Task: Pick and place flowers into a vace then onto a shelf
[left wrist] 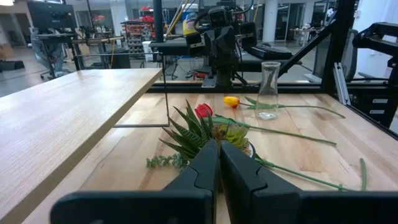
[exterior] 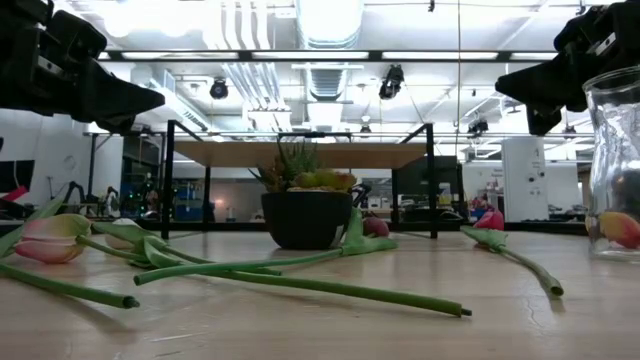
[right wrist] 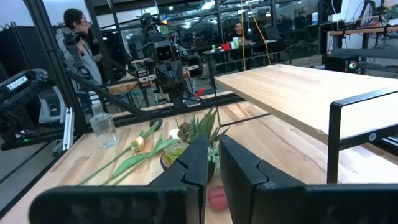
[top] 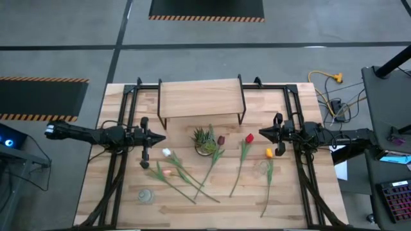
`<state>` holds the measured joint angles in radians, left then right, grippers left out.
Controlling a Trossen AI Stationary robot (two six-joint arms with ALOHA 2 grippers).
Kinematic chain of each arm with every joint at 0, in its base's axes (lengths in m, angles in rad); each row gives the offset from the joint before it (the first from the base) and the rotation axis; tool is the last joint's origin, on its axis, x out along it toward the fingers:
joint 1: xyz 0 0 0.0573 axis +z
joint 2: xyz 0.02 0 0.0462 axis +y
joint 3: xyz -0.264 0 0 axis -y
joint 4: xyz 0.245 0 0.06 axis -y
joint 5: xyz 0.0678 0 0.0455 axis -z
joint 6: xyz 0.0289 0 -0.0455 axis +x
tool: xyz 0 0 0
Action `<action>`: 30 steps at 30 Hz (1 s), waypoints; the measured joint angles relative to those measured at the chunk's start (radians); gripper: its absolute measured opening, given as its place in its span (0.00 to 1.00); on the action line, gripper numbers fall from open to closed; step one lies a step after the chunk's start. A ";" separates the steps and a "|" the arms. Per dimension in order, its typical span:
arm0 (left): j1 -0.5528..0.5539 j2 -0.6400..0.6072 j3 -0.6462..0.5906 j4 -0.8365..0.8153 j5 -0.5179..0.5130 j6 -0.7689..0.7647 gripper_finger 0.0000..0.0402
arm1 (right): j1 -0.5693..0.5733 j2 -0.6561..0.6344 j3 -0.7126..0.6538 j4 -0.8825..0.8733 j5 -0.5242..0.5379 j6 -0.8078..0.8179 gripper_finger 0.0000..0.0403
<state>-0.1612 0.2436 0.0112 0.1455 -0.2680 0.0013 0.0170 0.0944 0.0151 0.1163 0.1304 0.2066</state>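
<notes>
Five flowers on slatted table, shelf behind, workshop beyond

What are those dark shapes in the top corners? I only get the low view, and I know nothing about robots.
Observer: They are the robot's grippers. From above, the left gripper and right gripper point at each other across the potted plant.
Operator: How many flowers are there?
Observer: The high view shows five heads: white tulip, pink tulip, maroon tulip, red tulip, yellow tulip.
Operator: Is my glass vase the only one?
Observer: No. Your vase stands by the yellow tulip's stem. A second glass stands on the left arm's side, far from the shelf.
</notes>
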 joint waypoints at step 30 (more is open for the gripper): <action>0.000 -0.001 0.000 0.000 0.000 0.004 0.00 | 0.006 0.004 0.062 0.121 -0.062 -0.236 0.13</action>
<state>-0.1612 0.2424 0.0111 0.1459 -0.2684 0.0055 0.0227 0.0984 0.0772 0.2372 0.0686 -0.0296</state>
